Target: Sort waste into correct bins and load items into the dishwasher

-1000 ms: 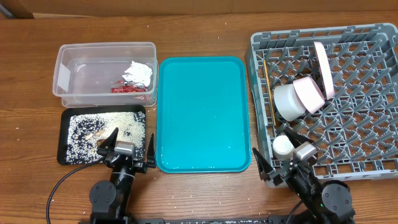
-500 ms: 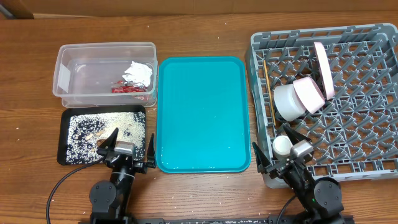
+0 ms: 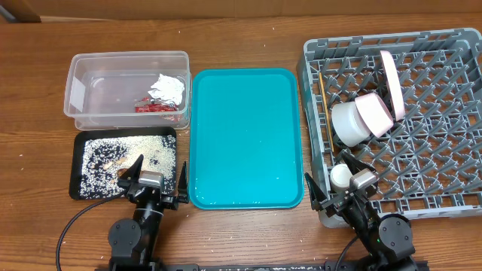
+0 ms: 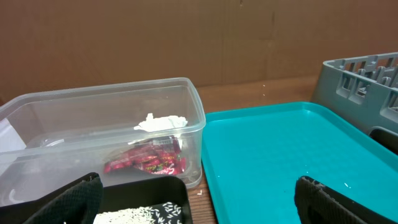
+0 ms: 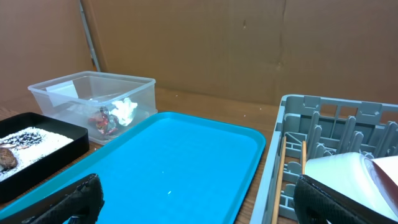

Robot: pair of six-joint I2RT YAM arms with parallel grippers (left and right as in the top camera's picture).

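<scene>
The crumpled white tissue (image 3: 169, 88) and the red-and-white wrapper (image 3: 154, 108) lie in the clear tub (image 3: 83, 68). Grainy food scraps (image 3: 124, 154) fill the black tray (image 3: 75, 162). The grey dish rack (image 3: 422, 173) holds the upright white plate (image 3: 392, 83), the pink plate (image 3: 374, 113), the pale bowl (image 3: 346, 124), the small white cup (image 3: 341, 175) and the chopsticks (image 3: 325, 113). My left gripper (image 3: 158, 177) is open and empty at the black tray's near right corner (image 4: 199, 205). My right gripper (image 3: 333, 183) is open and empty at the rack's near left corner (image 5: 205, 202).
The large teal tray (image 3: 245, 135) lies between the bins and the rack. A few grains are scattered on the wooden table near its front edge. The right wrist view shows the chopsticks (image 5: 280, 174) along the rack's left wall.
My right gripper has moved down slightly by the rack's corner. The left arm and all objects have not moved.
</scene>
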